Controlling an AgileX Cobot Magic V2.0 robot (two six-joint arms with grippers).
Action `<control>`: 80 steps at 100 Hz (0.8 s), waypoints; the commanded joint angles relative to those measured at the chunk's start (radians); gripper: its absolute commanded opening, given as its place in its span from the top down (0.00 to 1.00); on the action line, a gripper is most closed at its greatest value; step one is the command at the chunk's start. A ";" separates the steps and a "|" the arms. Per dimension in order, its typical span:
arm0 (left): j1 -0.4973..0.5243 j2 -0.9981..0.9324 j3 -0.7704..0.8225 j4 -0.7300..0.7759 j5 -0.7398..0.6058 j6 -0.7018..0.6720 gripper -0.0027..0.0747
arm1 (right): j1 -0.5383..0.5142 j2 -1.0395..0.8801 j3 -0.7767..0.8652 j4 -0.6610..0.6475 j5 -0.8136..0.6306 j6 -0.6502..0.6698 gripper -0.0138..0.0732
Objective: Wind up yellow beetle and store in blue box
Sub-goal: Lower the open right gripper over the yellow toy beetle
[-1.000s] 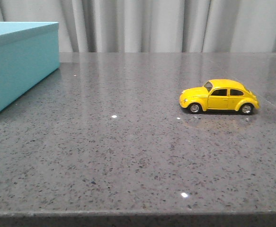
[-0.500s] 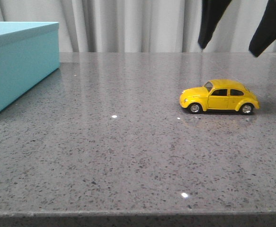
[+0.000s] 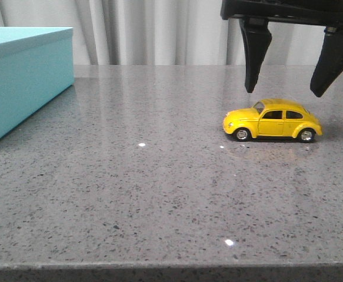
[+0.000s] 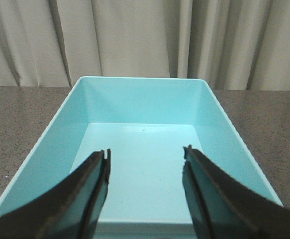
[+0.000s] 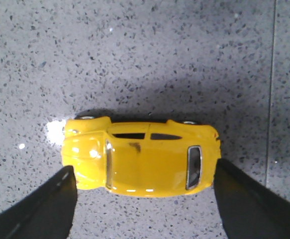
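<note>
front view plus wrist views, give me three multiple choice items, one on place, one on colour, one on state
1. Where is the right gripper?
A. above the small glossy yellow toy beetle car
B. inside the box
C. flat on the table

2. What colour is the large rectangular matte box?
A. red
B. light turquoise-blue
C. black

3. How do the left gripper jaws stand?
A. shut on the car
B. shut, empty
C. open over the empty box

A: its jaws hang apart over the car, not touching.
B: both views show turquoise.
C: a gap shows, with bare box floor beyond.
</note>
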 commanded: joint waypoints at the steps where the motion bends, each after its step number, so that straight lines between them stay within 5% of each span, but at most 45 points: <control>1: -0.002 0.014 -0.034 -0.007 -0.073 0.001 0.53 | -0.001 -0.031 -0.038 -0.014 -0.006 0.009 0.19; 80: -0.002 0.014 -0.034 -0.007 -0.068 0.001 0.53 | -0.005 0.030 -0.036 -0.018 0.005 0.011 0.19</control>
